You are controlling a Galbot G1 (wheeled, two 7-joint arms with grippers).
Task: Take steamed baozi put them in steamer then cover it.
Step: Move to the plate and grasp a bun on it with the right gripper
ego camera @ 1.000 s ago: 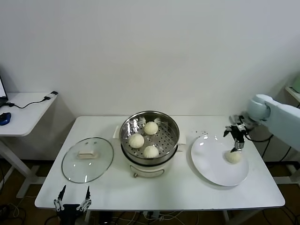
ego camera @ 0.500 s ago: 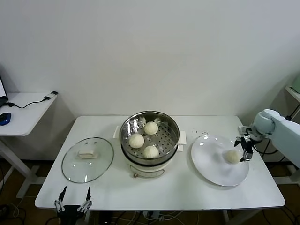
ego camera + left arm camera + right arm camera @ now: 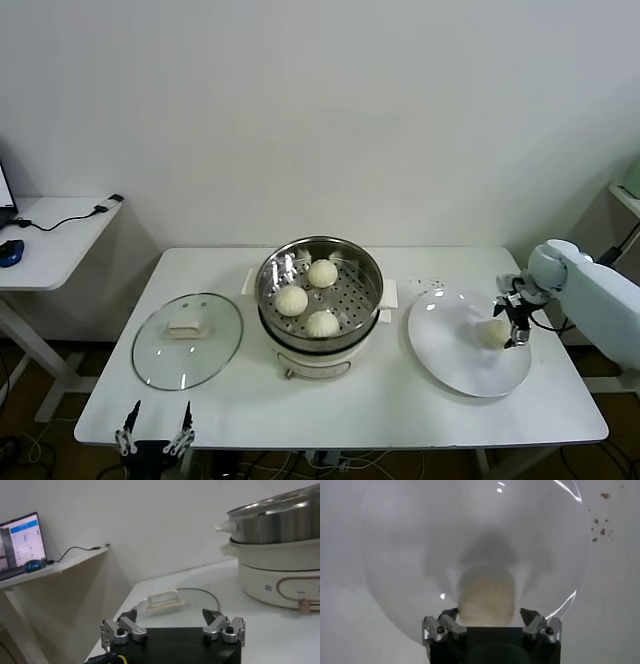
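Right gripper (image 3: 511,322) straddling the last cream-white round baozi (image 3: 494,333) on the flat white plate (image 3: 455,360), fingers wide on either side, not yet closing. Three more cream-white buns (image 3: 322,323) sitting inside the shiny round stainless-steel steamer (image 3: 320,293), clear glass lid with white handle (image 3: 187,339) lying on the white table (image 3: 400,410) to its left. Left gripper (image 3: 154,436) idling at the table's near edge, fingers spread wide.

The shiny round steamer (image 3: 320,290) stands uncovered, with three cream-white domed baozi (image 3: 322,323) resting apart on its perforated tray. The clear glass cover (image 3: 187,340), white handle up, lies flat left of the steamer. A fourth baozi (image 3: 493,333) lies well right of the steamer.
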